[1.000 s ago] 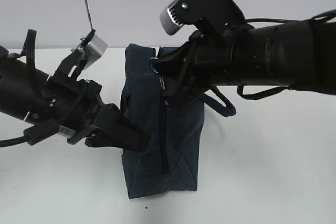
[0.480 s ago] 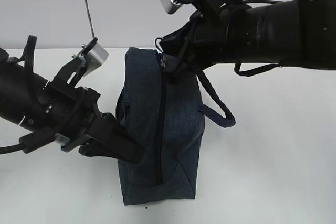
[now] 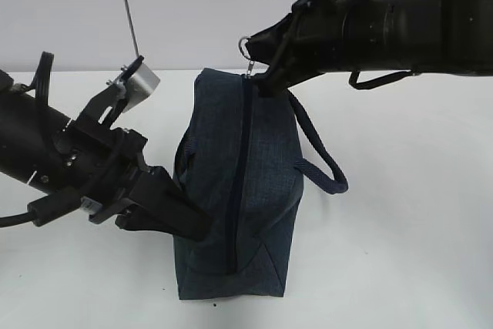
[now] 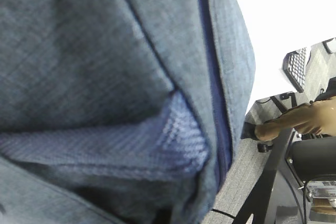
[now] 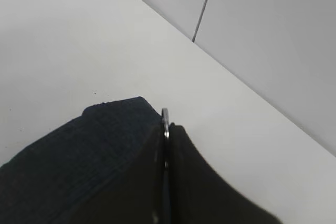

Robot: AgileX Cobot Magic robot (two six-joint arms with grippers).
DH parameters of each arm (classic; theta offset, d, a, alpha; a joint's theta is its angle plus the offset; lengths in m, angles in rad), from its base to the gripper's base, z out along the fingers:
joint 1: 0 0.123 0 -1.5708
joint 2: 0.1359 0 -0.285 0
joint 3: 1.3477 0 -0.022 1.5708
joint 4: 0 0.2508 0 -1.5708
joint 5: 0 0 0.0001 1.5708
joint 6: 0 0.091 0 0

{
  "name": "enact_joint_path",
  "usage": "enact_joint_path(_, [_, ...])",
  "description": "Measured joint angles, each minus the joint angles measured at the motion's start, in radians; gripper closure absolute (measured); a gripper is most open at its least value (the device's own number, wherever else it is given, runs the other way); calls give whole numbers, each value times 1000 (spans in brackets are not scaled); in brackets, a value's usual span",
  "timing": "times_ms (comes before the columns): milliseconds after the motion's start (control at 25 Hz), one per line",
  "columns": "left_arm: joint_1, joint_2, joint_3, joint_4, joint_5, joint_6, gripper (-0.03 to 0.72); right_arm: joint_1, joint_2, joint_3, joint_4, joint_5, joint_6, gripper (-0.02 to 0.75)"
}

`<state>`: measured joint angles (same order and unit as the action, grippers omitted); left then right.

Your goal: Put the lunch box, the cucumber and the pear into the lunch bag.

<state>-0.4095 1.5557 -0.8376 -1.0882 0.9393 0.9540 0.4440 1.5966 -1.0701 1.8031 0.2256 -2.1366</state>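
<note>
Right tool: exterior view; clamped on the metal ring pull at the far top end of the lunch bag, reaching in from the right.
Left tool: exterior view; closed and pressed against the bag's near-left side, low down, apparently pinching fabric; the exact hold is hidden.
Bag axis: the zipper runs from the ring pull towards the viewer along the bag's top; it appears shut along its whole length. Judged: the right arm is the nearer one to draw it, with the left steadying.
Open room: bare bench on every side of the bag; a loop handle hangs to the right, below the right arm.
Left wrist view: navy fabric and a handle strap fill most of the frame; the fingers are not visible.
Right wrist view: dark jaws meet tight on the ring, with the bag's corner just beside them and bench beyond.
Missing items: lunch box, cucumber and pear appear in no view.
</note>
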Motion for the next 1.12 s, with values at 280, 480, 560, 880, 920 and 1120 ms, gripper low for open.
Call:
enact_joint_path(280, [0,0,0,12,1,0,700,-3,60,-18,0,29,82,732])
enact_joint_path(480, [0,0,0,20,5,0,701,-3,73,-20,0,65,158,732])
enact_joint_path(560, [0,0,0,20,6,0,701,-6,73,-20,0,80,193,732])
enact_joint_path(880, [0,0,-1,21,9,-10,701,-121,73,-20,-20,247,324,732])
enact_joint_path(920, [0,0,-2,20,9,-11,701,-143,73,-20,-30,281,341,732])
enact_joint_path(1120, [0,0,-4,19,13,-14,701,-206,77,-20,-91,372,410,732])
